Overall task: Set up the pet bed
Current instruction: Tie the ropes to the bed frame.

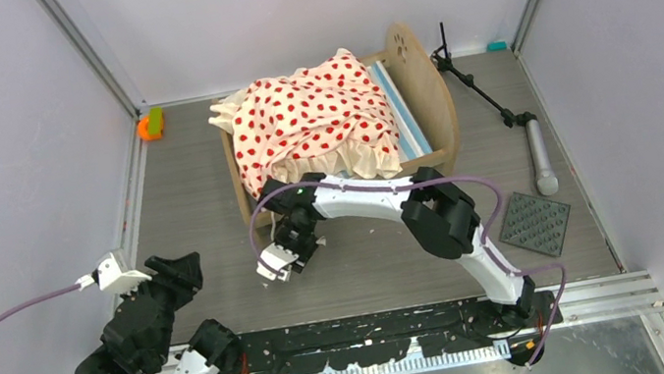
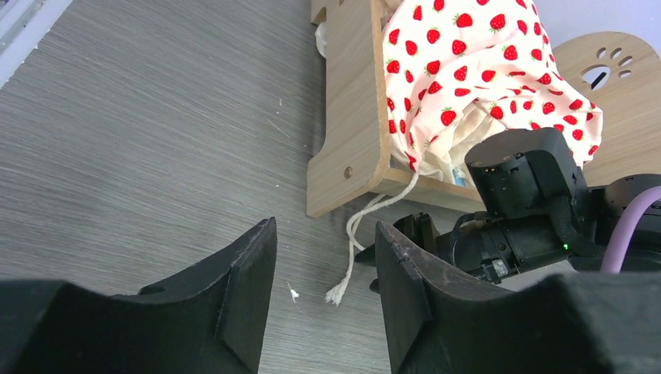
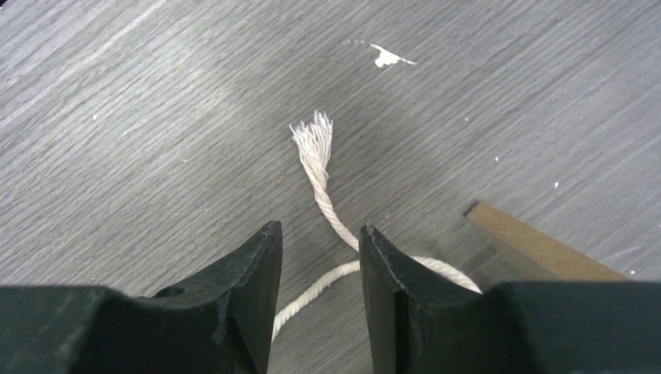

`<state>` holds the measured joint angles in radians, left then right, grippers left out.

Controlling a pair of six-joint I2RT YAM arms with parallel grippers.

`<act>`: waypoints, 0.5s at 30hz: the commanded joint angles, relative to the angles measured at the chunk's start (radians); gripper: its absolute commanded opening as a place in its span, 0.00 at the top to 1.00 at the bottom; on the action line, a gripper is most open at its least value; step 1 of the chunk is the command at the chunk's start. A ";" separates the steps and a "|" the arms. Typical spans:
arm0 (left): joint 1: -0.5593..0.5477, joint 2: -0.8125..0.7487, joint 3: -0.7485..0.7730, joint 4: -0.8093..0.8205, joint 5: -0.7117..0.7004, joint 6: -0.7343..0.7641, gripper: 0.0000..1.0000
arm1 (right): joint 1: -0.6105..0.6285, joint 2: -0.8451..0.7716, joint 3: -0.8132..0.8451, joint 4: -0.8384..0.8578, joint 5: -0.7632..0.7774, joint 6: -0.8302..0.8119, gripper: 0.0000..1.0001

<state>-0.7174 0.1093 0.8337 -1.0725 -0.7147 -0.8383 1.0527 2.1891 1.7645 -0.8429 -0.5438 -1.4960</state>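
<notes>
The pet bed [image 1: 422,84] is a light-wood frame with a paw-print end board, standing at the back middle. Cream bedding with red spots [image 1: 312,115] is heaped on it, and the striped mattress [image 1: 401,112] shows on the right. A white cord [image 3: 316,148] trails from the bedding onto the floor by the bed's near-left corner. My right gripper [image 3: 318,230] hangs open just over it, with the cord lying loose between its fingers. My left gripper [image 2: 326,226] is open and empty at the near left, facing the bed [image 2: 351,117] and the cord's frayed end [image 2: 341,292].
A black tripod stand [image 1: 482,90] lies to the right of the bed. A dark studded mat [image 1: 534,223] sits at the near right. An orange-green object [image 1: 150,125] is in the back-left corner and a small teal one [image 1: 496,45] in the back-right. White walls enclose three sides.
</notes>
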 commanded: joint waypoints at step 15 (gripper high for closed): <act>0.004 -0.006 0.014 -0.009 -0.040 -0.008 0.49 | 0.032 0.166 0.266 -0.249 -0.001 -0.077 0.55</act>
<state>-0.7177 0.1093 0.8337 -1.0752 -0.7261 -0.8383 1.0775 2.3196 1.9377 -0.9890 -0.5442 -1.5436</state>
